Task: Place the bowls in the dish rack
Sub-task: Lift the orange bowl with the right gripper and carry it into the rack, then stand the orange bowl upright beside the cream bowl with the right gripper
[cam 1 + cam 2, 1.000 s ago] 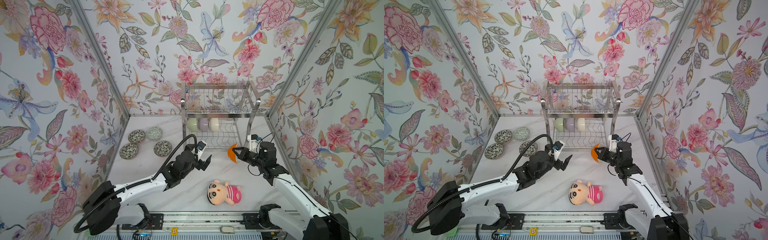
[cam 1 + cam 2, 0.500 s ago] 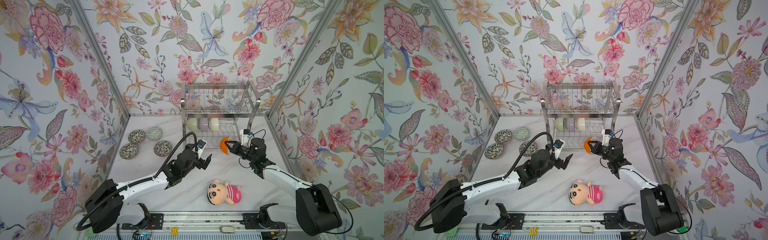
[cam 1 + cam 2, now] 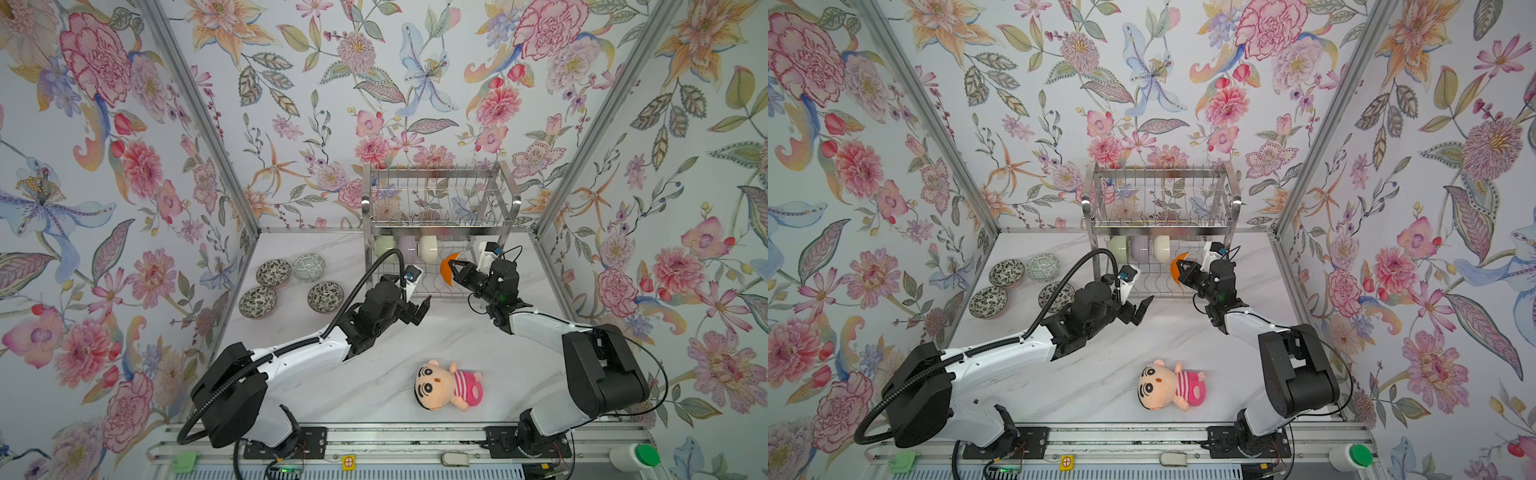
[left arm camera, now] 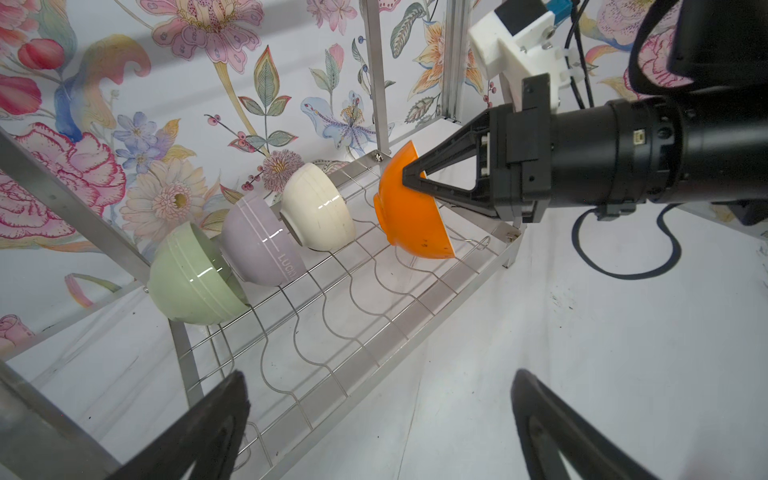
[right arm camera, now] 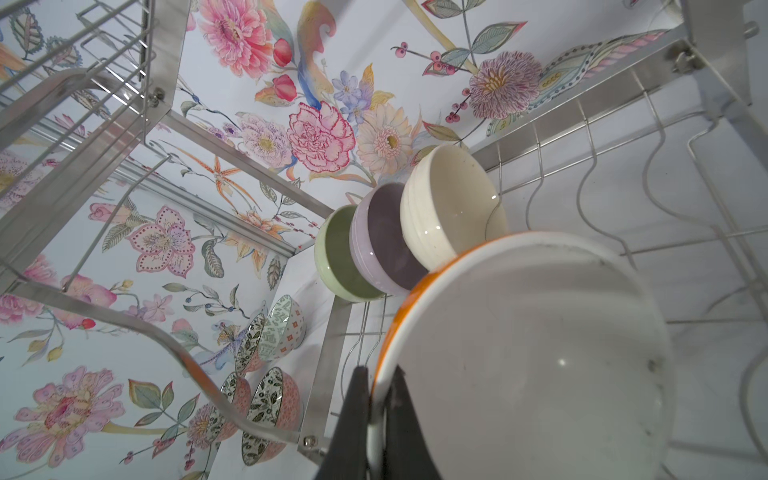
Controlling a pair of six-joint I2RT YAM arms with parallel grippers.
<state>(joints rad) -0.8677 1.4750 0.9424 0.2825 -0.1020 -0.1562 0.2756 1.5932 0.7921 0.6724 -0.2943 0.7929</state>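
The right gripper (image 4: 409, 178), clamped tight on the rim of the orange bowl (image 4: 415, 226), has swung it onto the lower shelf of the dish rack (image 3: 434, 199) beside the cream bowl (image 4: 320, 208), nearly slotted. The left gripper (image 3: 419, 311) waits wide open, empty. Four patterned bowls (image 3: 273, 273) are left.

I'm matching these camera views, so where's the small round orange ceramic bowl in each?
In a top view: small round orange ceramic bowl at the lower tier of the steel wire dish rack, in the right gripper.
In a top view: bowl near centre.
Left wrist: bowl outside showing, rim pinched.
Right wrist: bowl close up, white inside showing.
Shared landmark: round cream ceramic bowl beside it.
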